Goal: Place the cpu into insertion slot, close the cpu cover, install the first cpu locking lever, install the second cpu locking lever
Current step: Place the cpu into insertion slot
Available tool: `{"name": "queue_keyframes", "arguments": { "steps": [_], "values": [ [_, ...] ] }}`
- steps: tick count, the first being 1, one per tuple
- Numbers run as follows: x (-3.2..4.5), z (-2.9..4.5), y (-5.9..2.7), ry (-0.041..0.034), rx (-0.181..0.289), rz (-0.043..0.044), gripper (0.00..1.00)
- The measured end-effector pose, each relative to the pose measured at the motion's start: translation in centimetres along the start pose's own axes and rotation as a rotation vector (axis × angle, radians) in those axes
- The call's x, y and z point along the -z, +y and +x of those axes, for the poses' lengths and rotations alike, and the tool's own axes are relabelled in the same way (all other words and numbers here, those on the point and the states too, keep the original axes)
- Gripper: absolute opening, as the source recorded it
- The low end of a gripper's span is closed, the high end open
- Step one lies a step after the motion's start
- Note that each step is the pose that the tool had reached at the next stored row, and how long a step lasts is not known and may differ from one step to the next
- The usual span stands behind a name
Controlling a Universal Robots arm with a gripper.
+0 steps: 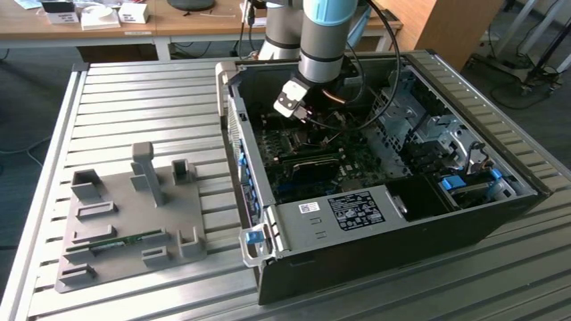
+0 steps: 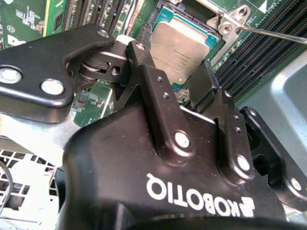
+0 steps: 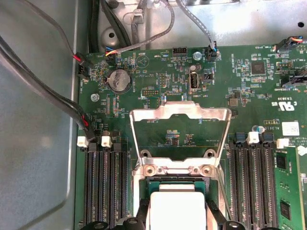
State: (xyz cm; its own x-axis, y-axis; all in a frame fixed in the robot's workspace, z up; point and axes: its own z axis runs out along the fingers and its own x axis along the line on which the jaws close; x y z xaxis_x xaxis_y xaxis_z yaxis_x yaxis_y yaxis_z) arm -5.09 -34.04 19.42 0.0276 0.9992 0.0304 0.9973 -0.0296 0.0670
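Down inside the open computer case (image 1: 375,254), directly above the insertion slot (image 2: 152,21) of the green motherboard (image 3: 158,72): the gripper (image 2: 173,61). Set to a middling width that matches the cpu (image 2: 184,48), with one black finger (image 2: 148,72) against each of two opposite edges. Clamped on the chip, by the look of both wrist views. Flat and square within the slot's dark rim, dull silver top upward, seemingly seated in the recess. Upright on the hinge edge of the slot, tilted up and back and fully open: the cpu cover (image 3: 180,111), a thin silvery frame with green board visible through its cut-out window. From the hinge bracket at a corner of the slot, out across the neighbouring black rows: a cpu locking lever (image 2: 273,34), a thin silvery rod. On two opposite sides of the slot, just beside it: long black memory slots (image 3: 103,187) with white end clips. Past the raised cover from the slot, on the same board: a round coin battery (image 3: 119,80). Well away from the slot in the exterior view, outside the case on the slatted metal table (image 1: 134,87): a grey fixture plate (image 1: 134,221) with upright blocks.
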Motion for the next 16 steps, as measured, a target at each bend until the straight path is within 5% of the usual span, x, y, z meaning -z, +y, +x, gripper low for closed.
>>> {"name": "queue_keyframes", "arguments": {
  "steps": [16],
  "values": [
    [-0.07, 0.00, -0.08, 0.0001, 0.000, -0.0001, 0.54]
  ]
}}
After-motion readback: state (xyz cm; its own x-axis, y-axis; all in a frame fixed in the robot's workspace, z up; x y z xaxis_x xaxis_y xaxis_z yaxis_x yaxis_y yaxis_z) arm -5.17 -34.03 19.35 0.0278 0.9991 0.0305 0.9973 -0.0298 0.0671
